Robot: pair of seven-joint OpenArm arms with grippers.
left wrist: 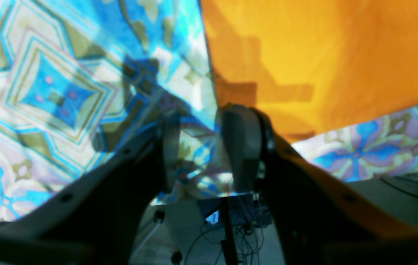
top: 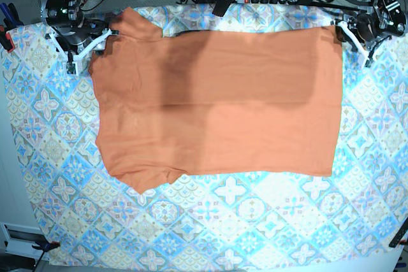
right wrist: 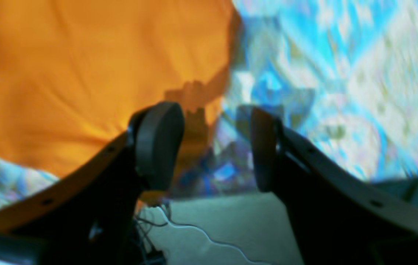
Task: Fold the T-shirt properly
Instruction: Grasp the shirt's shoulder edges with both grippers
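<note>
Lying flat on the patterned tablecloth [top: 255, 221], the orange T-shirt [top: 217, 113] is spread sideways across the table, its short sleeves toward the right arm's side and its straight hem toward the left arm's side.

The left gripper [left wrist: 209, 147] sits at the far hem corner of the shirt. Its jaws stand partly apart with only tablecloth showing between them. One finger [left wrist: 243, 147] lies right at the shirt's edge, the cloth spreading away beyond and to that side of it; whether it touches the cloth I cannot tell.

The right gripper [right wrist: 216, 143] sits at the far sleeve-side corner. Its jaws are also partly apart, nothing clamped between them. One finger [right wrist: 157, 143] is over the orange cloth, the other finger [right wrist: 264, 147] over the tablecloth, with the shirt's edge running into the gap between them.
</note>
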